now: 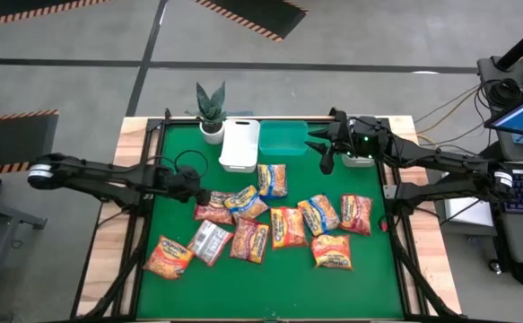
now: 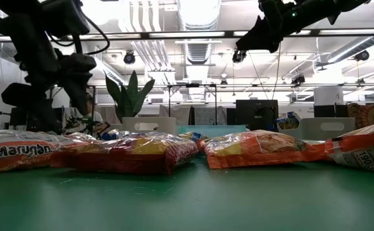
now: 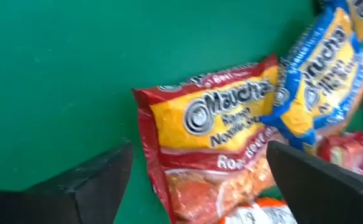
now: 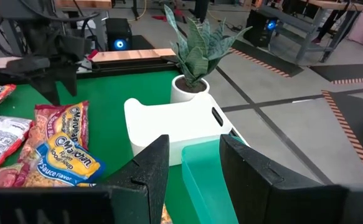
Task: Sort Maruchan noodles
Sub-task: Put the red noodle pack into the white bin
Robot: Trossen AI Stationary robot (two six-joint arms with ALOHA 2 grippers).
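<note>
Several Maruchan noodle packets lie flat and scattered on the green mat [image 1: 333, 287]. My left gripper [image 1: 198, 186] hangs open just above the mat at the left end of the pile. In the left wrist view its fingers [image 3: 100, 180] stand on either side of a red-and-yellow packet [image 3: 212, 124] without touching it. A blue packet [image 3: 318, 68] lies partly over that packet's end. My right gripper [image 4: 195, 146] hovers high over the teal bin [image 1: 283, 136] at the far edge, open, with nothing between its fingers.
A white bin [image 1: 239, 144] stands beside the teal bin at the far edge, with a potted plant [image 1: 212, 112] to its left. A grey bin [image 1: 360, 160] sits under my right arm. The mat's near part [image 1: 270, 296] holds no packets.
</note>
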